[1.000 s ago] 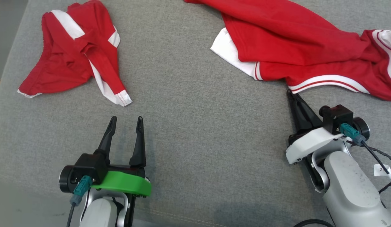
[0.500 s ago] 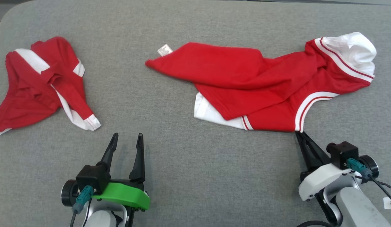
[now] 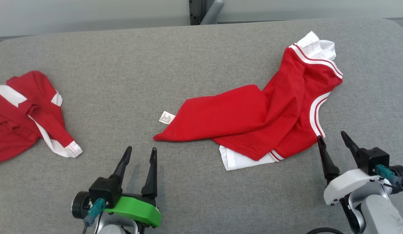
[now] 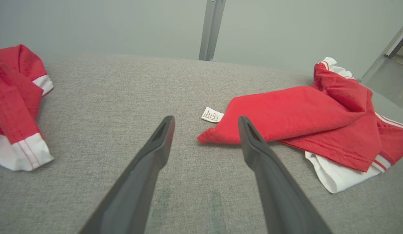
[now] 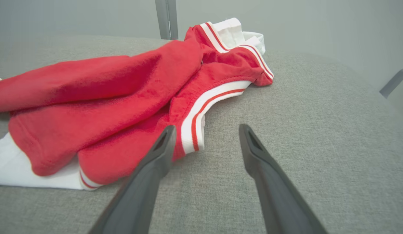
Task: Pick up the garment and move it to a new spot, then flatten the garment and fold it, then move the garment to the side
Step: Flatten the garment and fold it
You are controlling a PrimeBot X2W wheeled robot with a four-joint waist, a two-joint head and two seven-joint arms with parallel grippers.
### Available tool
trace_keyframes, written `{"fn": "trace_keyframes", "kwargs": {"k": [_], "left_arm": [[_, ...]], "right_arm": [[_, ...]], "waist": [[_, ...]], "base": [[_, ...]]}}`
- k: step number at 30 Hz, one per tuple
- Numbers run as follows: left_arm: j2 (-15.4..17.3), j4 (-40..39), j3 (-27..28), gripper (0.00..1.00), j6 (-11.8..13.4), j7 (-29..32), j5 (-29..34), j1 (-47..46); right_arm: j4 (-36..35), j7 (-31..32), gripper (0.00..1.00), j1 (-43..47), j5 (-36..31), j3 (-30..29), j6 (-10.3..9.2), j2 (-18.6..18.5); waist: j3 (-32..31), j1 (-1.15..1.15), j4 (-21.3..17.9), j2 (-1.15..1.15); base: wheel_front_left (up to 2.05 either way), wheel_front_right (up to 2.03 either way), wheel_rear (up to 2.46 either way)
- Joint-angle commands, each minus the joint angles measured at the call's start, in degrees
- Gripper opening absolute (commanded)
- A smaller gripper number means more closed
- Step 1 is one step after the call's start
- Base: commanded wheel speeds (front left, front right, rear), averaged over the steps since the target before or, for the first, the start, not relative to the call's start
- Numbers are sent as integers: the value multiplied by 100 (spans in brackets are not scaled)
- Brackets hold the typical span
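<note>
Right gripper [image 3: 332,136]: jaws wide apart, holding nothing, tips just beside striped edge of shirt [image 3: 253,120]. Left gripper [image 3: 141,149]: jaws also apart, empty, hovering above the pad, near shirt's pointed corner and white label [image 3: 166,117]. Shirt lies crumpled, doubled over itself, right of centre on grey pad [image 3: 123,81]. Second red garment [image 3: 22,113] far left, well apart. Judgement: placement likely finished; flattening, folding and move aside all left.

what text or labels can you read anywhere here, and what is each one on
Nothing can be read for certain.
White tag sticking out at the left corner of the red garment: several rows of dark print, too small and blurred to read in the head view or the left wrist view.
Second red and white garment at the left: no print seen.
</note>
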Motion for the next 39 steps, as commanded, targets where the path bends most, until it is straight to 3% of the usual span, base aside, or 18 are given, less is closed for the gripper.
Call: {"fn": "trace_keyframes", "kwargs": {"k": [1,8,12,14,18,33,39], "left_arm": [[17,-18,-57,100,-58,4,0,3],[13,92,-1048,100,-358,5,-93,-384],[25,397,-1785,100,-437,4,-187,-776],[27,543,-1900,100,-442,3,-236,-951],[22,745,-1865,100,-427,4,-102,-1234],[21,1009,-1056,100,474,4,1007,-1452],[30,1446,-1001,100,386,4,1196,-1565]], "right_arm": [[-62,-9,100,86,-43,-20,-8,53],[-462,-9,100,114,-95,11,-8,414],[-569,-9,100,-76,-44,196,-8,459],[-601,-9,100,-142,-29,258,-8,465],[-637,-9,100,-260,-19,305,-8,473],[-571,-9,100,-358,13,341,-8,588],[-541,-9,100,-391,22,363,-8,588]], "waist": [[40,0,-109,0],[278,0,-427,0],[494,0,-678,0],[597,0,-794,0],[767,0,-981,0],[965,0,-1153,0],[963,0,-1103,0]], "base": [[0,0,0],[0,0,0],[0,0,0],[0,0,0],[0,0,0],[0,0,0],[0,0,0]]}}
